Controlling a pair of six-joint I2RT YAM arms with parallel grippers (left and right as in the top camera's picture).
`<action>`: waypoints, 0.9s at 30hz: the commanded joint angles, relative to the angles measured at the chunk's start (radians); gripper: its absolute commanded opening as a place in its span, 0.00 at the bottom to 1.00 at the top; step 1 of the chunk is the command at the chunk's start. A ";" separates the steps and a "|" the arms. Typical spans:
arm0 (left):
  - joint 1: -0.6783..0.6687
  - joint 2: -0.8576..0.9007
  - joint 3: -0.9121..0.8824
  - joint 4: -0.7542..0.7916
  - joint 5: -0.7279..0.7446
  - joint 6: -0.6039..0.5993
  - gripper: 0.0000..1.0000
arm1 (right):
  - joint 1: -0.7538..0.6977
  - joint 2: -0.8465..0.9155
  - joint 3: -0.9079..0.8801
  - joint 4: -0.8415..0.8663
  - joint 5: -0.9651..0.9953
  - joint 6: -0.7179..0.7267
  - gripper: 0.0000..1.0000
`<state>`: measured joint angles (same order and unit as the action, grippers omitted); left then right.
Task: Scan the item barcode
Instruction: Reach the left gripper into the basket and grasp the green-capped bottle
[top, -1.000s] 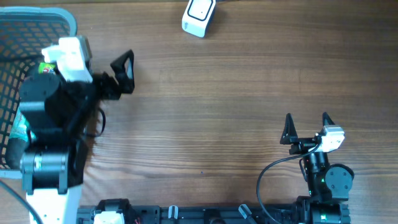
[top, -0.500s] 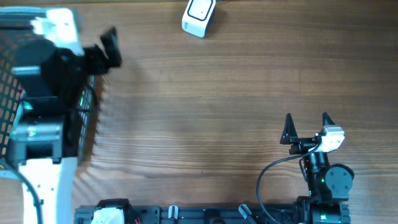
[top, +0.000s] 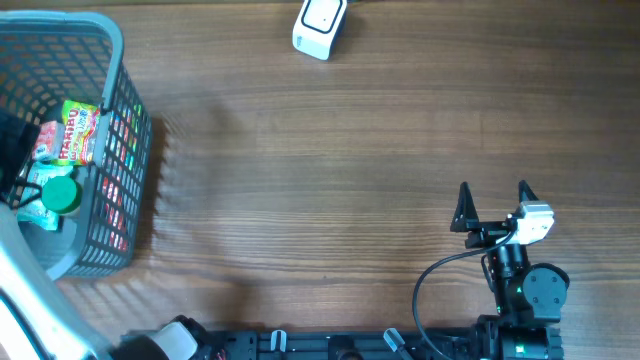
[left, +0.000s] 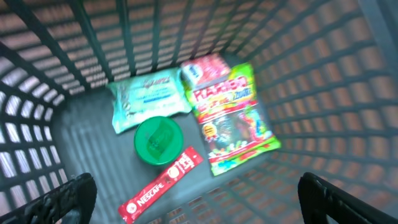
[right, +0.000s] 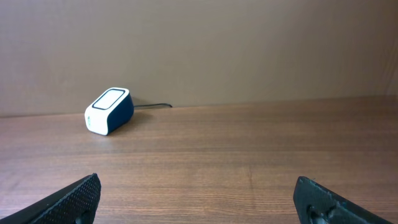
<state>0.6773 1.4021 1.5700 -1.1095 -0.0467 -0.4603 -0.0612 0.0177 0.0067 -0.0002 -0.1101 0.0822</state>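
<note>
**Left gripper hanging open over the basket, right one idling wide at the table**

The left gripper (left: 199, 200) is hovering above the mouth of the grey basket (left: 323, 74), its fingers (left: 69, 196) spread wide and holding nothing. All the goods are lying on the basket floor, below and ahead of it, none of them touched. Closest in, towards its left finger, the red Nescafé stick (left: 161, 185) is lying slantwise. Just beyond that the green-lidded tub (left: 158, 140) is sitting, and past the tub the pale wipes pack (left: 149, 99) is lying near the far wall. Off to the gripper's right side, the Haribo gummy bag (left: 233, 118) is stretching alongside tub and pack.

Across the wooden table (top: 350, 150), the right gripper (top: 493, 205) is hovering near the front edge, fingers parted as far as they go, empty too. The white scanner (right: 109, 111) is standing well ahead of it and off to its left, at the far edge of the table, well apart from both the basket and either gripper.
</note>
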 joint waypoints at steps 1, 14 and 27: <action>0.006 0.189 -0.001 -0.007 -0.015 -0.101 1.00 | 0.002 -0.004 -0.002 0.005 0.013 -0.001 1.00; 0.006 0.481 -0.001 -0.032 -0.028 -0.132 1.00 | 0.002 -0.004 -0.002 0.005 0.013 -0.001 1.00; 0.006 0.633 -0.001 -0.032 -0.056 -0.131 0.91 | 0.002 -0.004 -0.002 0.005 0.013 -0.001 1.00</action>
<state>0.6773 2.0014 1.5661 -1.1381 -0.0937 -0.5823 -0.0612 0.0177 0.0067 0.0002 -0.1101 0.0822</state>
